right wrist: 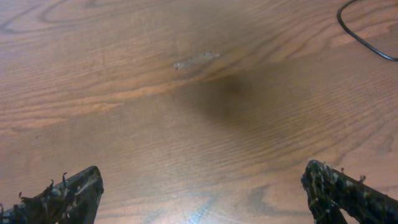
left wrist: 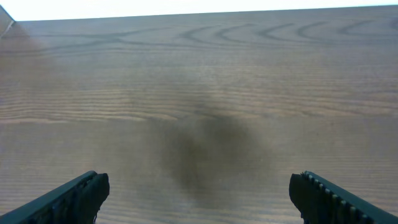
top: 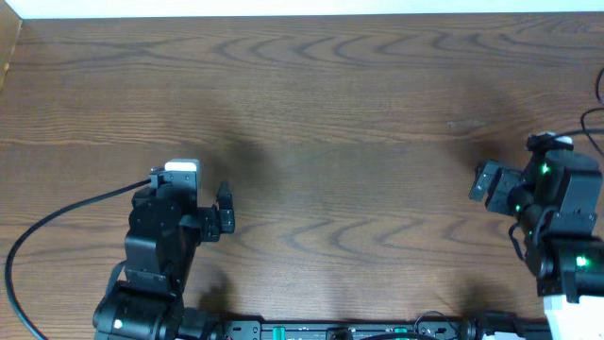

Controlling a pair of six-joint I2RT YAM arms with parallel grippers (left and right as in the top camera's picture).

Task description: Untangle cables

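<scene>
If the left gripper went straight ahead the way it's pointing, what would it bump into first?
Most likely just the bare wooden table. The left gripper is open, and its wrist view shows only wood ahead, with nothing else in the way. How soon it would touch is hard to judge.

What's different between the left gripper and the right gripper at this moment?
The left gripper has fingers that look smooth with fine ridges; the right gripper has fingers that look rough, with bits sticking out. The left gripper sits nearer the middle of the table, the right gripper near its right side. A black wire lies ahead of the right gripper; none shows ahead of the left gripper. Both are wide open and hold nothing.
</scene>
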